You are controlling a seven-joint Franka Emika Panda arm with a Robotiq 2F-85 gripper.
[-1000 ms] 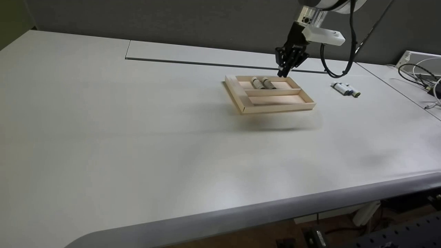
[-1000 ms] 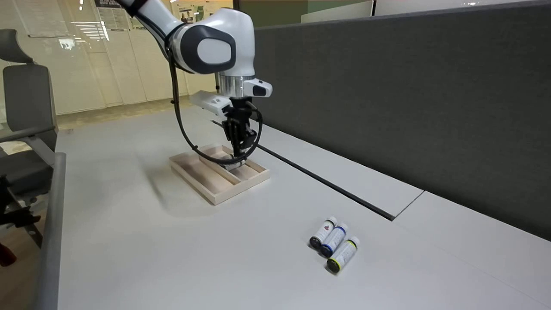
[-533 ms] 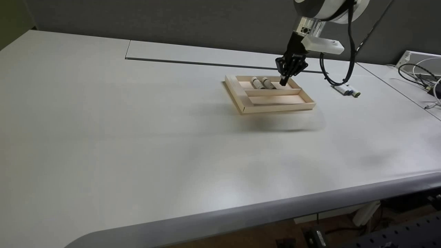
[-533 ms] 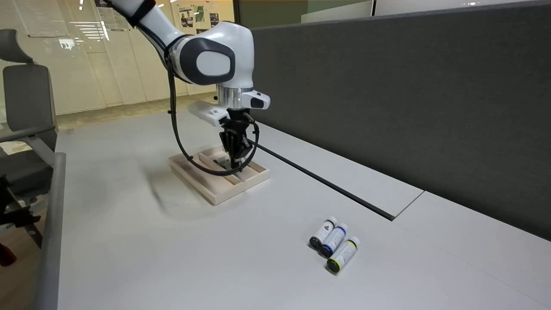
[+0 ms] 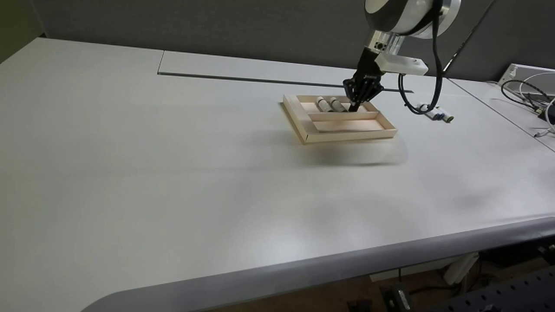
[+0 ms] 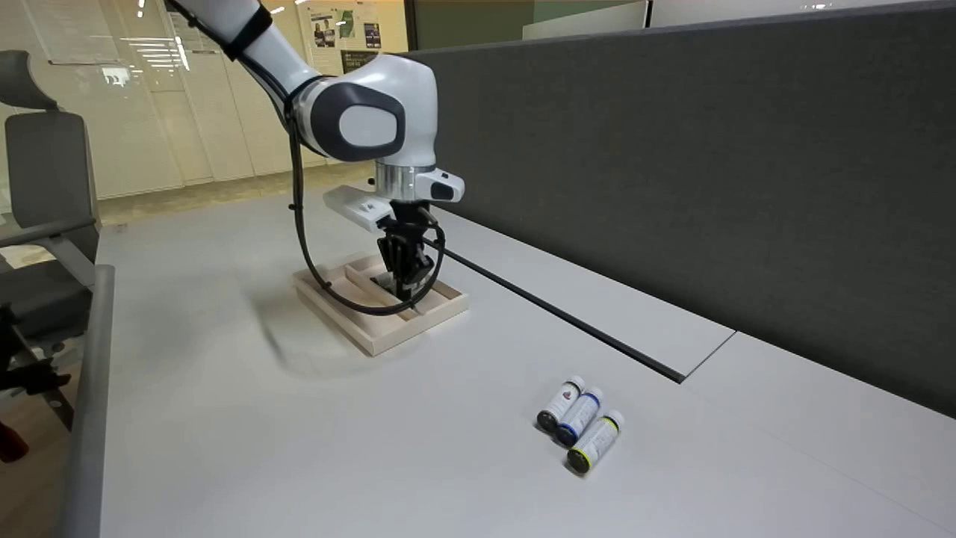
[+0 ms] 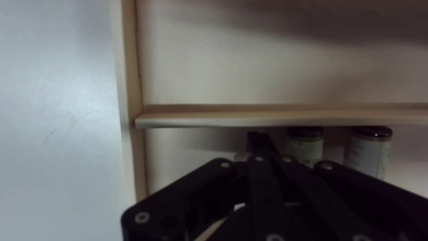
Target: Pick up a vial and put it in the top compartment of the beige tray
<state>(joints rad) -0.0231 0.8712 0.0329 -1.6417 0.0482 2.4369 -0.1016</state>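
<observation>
Two vials point(image 5: 324, 105) lie in the top compartment point(image 7: 170, 150) beside my shut, empty jaws.

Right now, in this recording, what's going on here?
A robot arm holds its gripper low, in or just above the top compartment of the beige tray. Two vials lie in that compartment beside the gripper; it is shut and holds nothing. Three more vials lie near one another on the white desk, away from the tray.
</observation>
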